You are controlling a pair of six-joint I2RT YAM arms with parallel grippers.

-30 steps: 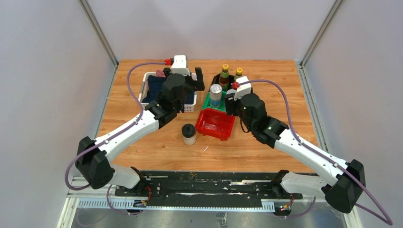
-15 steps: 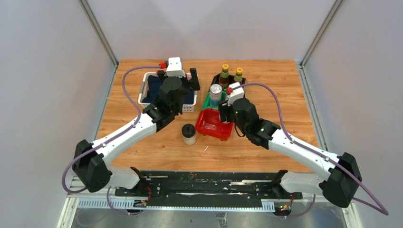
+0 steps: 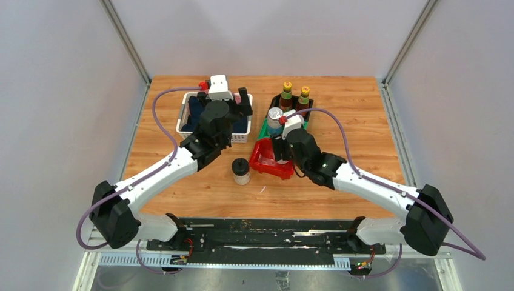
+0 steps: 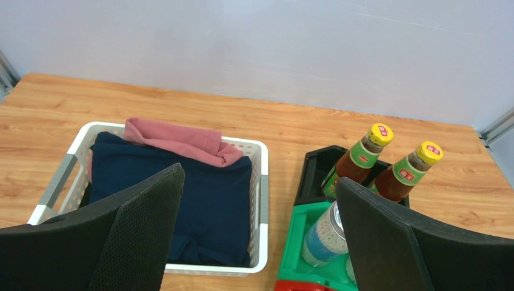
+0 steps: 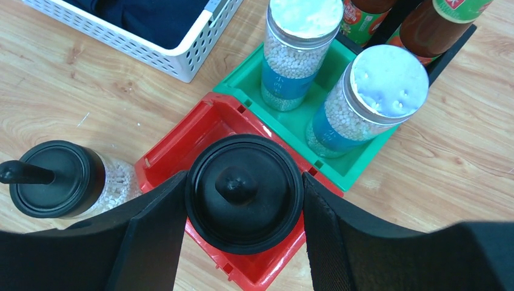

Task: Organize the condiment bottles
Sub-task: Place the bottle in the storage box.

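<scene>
Over the white basket [image 4: 212,267] near the far-left corner, our left claw [image 4: 259,182] hangs spread wide, holding nothing. Mid-surface, one black-lidded jar [image 3: 241,171] stands just beside the red bin [image 5: 182,136]. Our right claw [image 5: 241,209] pinches the second black-lidded jar [image 5: 243,182] at its lid, over that bin. Two shakers [image 5: 300,51] fill the green bin [image 5: 242,79], and two sauce bottles [image 4: 360,160] fill the black bin [image 4: 315,170]. We judge the step to be placing this jar. Next we must lower it upright into the red bin, then release.
</scene>
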